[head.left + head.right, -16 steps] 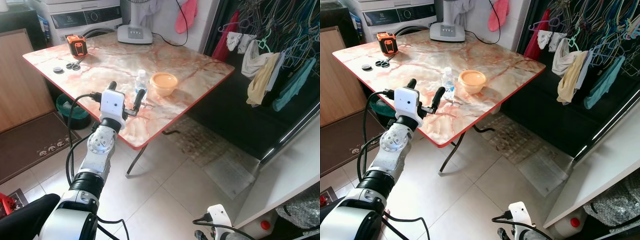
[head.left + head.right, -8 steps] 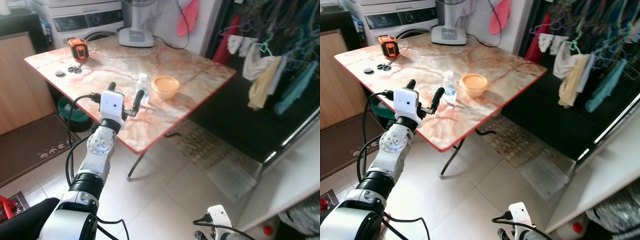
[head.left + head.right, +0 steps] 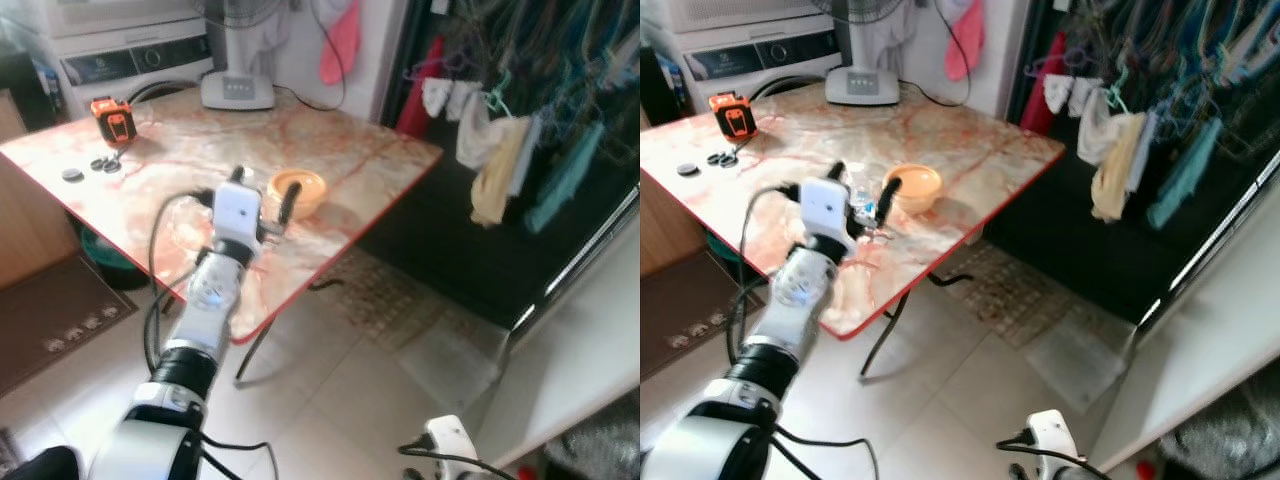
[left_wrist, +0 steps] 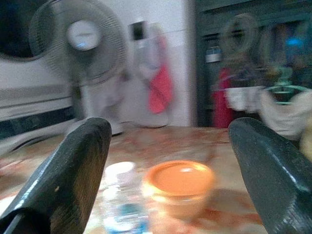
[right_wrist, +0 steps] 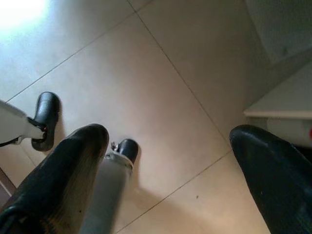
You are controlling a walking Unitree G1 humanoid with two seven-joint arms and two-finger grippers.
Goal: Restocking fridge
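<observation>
A small clear water bottle (image 4: 121,197) with a white cap stands on the marble table (image 3: 340,140), beside an orange bowl (image 3: 300,187). My left gripper (image 3: 265,182) is raised over the table's front part, open, with the bottle just ahead of its fingers (image 4: 73,170) and nothing held. The bowl (image 4: 179,187) stands right of the bottle and slightly farther. My right gripper (image 5: 168,136) hangs low over the tiled floor, open and empty; its wrist (image 3: 445,437) is at the picture's lower edge.
An orange tool (image 3: 110,118), small black items (image 3: 88,166) and a fan base (image 3: 237,91) stand on the far part of the table. A washing machine (image 3: 130,55) is behind. Clothes on hangers (image 3: 520,150) hang right. A white ledge (image 3: 600,330) lies low right.
The whole picture has shifted and blurred, so the camera moved. My left gripper has gone forward over the table, closer to the bottle and bowl. The right arm still hangs.
</observation>
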